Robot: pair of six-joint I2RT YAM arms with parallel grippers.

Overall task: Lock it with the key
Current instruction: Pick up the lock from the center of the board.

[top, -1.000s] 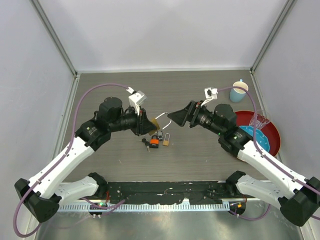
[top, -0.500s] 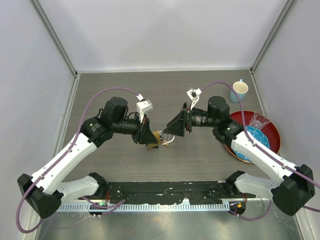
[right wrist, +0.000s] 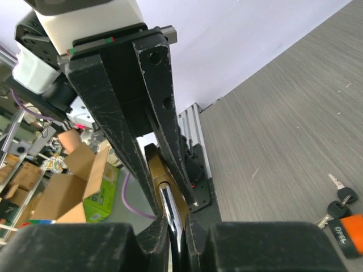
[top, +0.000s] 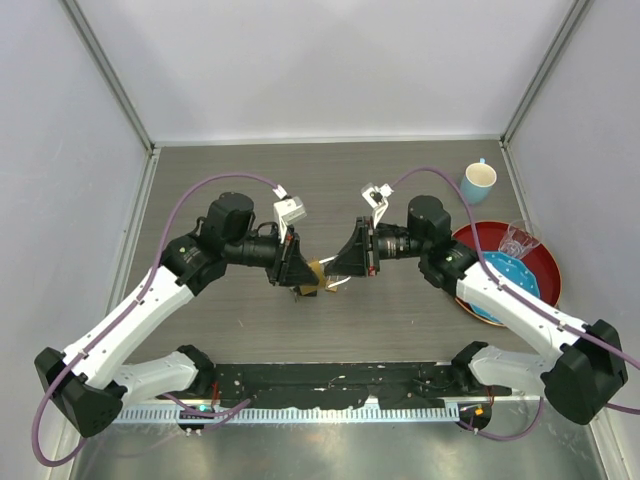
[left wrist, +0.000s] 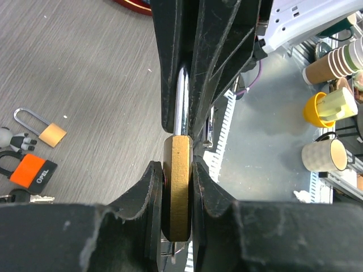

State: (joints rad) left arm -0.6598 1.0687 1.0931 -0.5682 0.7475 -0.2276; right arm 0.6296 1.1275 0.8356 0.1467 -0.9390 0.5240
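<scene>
A brass padlock [left wrist: 177, 187] hangs above the table between both arms. My left gripper [left wrist: 177, 170] is shut on its flat body [top: 316, 268]. My right gripper [right wrist: 173, 221] faces it and is shut on the chrome shackle [right wrist: 170, 211], which also shows in the left wrist view [left wrist: 181, 102]. In the top view the left gripper [top: 298, 272] and right gripper [top: 345, 268] meet at the table's middle. A bunch of black-headed keys [right wrist: 342, 199] lies on the table beside an orange padlock [right wrist: 347, 236]. Whether a key sits in the held lock I cannot tell.
A small brass padlock [left wrist: 52, 134] and the orange padlock [left wrist: 33, 171] lie on the wood-grain table [top: 240, 180] under the left gripper. A blue cup [top: 478, 182] stands at the back right. A red plate [top: 545, 262] holds a clear glass [top: 516, 240].
My right gripper has moved left to the padlock and shut on its shackle. The left arm shifted slightly toward me early on with the padlock, then held still.
</scene>
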